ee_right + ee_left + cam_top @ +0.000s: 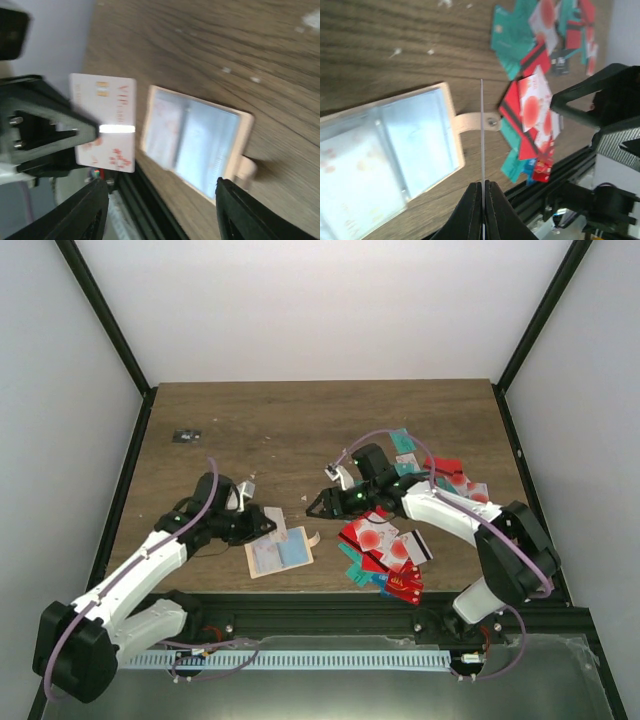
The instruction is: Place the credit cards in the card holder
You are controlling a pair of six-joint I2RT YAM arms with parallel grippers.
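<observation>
Risks the edge-clamped white card (112, 100) pivoting in the left gripper (483, 186) and missing the card holder (195, 145); right gripper (159, 190) spread, empty

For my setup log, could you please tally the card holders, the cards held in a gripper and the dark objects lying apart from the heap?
Card holder: 1
Card held in the left gripper: 1
Small dark object: 1
Total: 3
</observation>
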